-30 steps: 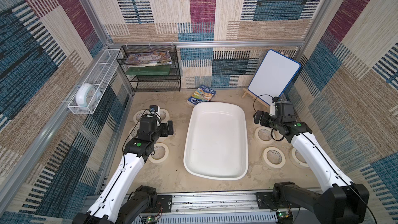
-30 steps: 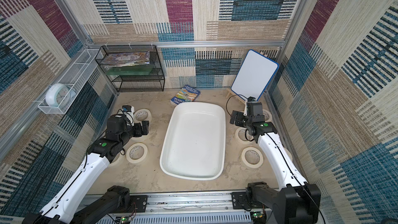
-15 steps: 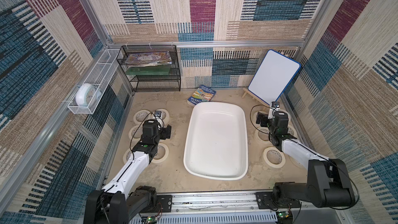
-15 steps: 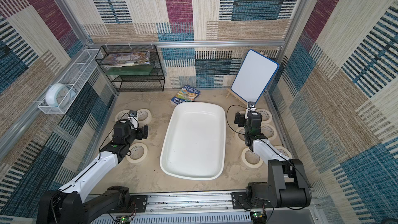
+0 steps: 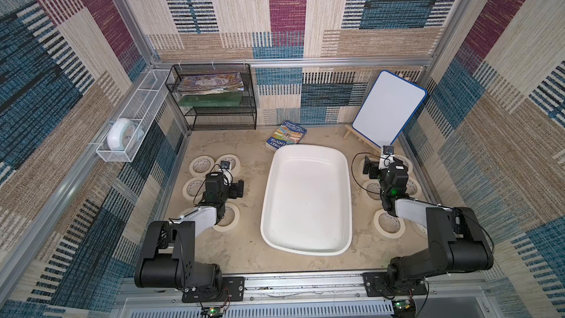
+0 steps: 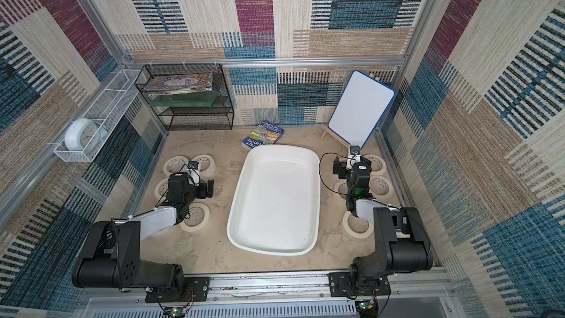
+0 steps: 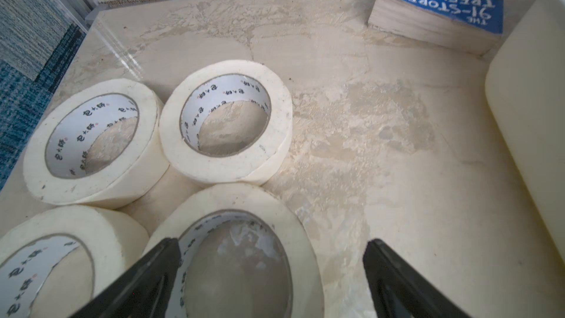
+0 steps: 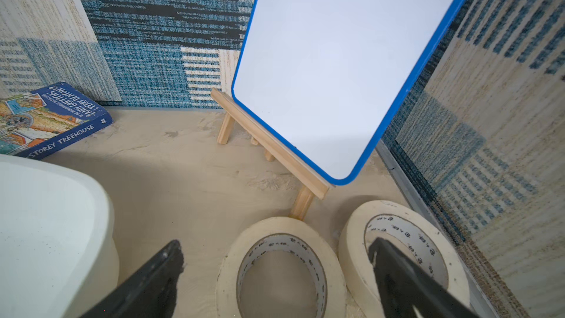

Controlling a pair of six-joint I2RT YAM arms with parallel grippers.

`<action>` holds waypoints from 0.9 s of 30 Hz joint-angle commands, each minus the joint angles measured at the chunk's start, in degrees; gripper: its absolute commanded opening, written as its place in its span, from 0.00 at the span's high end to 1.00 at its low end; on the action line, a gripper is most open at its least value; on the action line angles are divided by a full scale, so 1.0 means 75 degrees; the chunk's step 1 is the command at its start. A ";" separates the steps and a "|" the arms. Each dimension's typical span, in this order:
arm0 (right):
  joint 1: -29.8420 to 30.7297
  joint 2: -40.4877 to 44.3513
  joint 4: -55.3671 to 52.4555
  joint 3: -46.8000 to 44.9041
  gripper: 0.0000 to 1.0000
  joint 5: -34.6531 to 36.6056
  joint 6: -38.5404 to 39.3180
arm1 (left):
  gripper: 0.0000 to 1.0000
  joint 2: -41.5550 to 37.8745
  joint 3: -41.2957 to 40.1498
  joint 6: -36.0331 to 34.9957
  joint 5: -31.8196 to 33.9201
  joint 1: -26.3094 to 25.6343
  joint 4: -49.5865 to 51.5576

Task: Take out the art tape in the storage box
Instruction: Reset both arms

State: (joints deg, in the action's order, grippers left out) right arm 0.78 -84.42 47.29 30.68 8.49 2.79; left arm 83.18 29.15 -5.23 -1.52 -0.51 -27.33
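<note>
The task looks finished: the storage box (image 5: 305, 197) is empty at centre frame, the art tape (image 5: 200, 165) lies on the bench (image 5: 244, 249) to either side, and the left tool (image 7: 272, 247) and right tool (image 8: 276, 249) are spread and hold nothing.

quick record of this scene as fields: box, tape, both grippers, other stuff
storage box: white tub mid-table, empty
art tape: rolls lying flat on the table on both sides of the box, none inside
left gripper: open, holding nothing
right gripper: open, holding nothing
book: just beyond the box's far end
whiteboard: on a wooden easel
clock: in the white wire basket
</note>
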 commanded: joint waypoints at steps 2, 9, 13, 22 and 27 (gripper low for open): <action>-0.0012 0.0201 -0.0076 -0.0073 0.01 -0.0143 0.0178 | 0.01 0.0387 0.0028 0.0195 -0.0291 0.0076 -0.0914; -0.0034 0.0466 -0.0278 -0.0255 0.01 -0.0108 -0.0074 | 0.01 0.0450 -0.0025 0.0387 -0.0170 0.0168 -0.0953; -0.0036 0.0463 -0.0418 -0.0213 0.01 -0.0155 -0.0100 | 0.01 0.0475 -0.0069 0.0484 -0.0072 0.0220 -0.1287; -0.0021 -0.0152 0.2612 -0.2030 0.01 -0.0390 -0.0145 | 0.01 0.0609 -0.0367 0.0569 -0.0020 0.0268 -0.1880; -0.0108 -0.0395 0.2859 -0.2074 0.01 -0.0679 -0.0192 | 0.01 0.0664 -0.0367 0.0593 -0.0073 0.0312 -0.1925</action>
State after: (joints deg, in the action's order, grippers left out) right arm 0.38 -87.15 61.78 14.66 5.26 2.09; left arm 87.90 26.33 -1.34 -2.31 1.65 -39.38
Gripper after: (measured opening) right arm 0.991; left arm 0.990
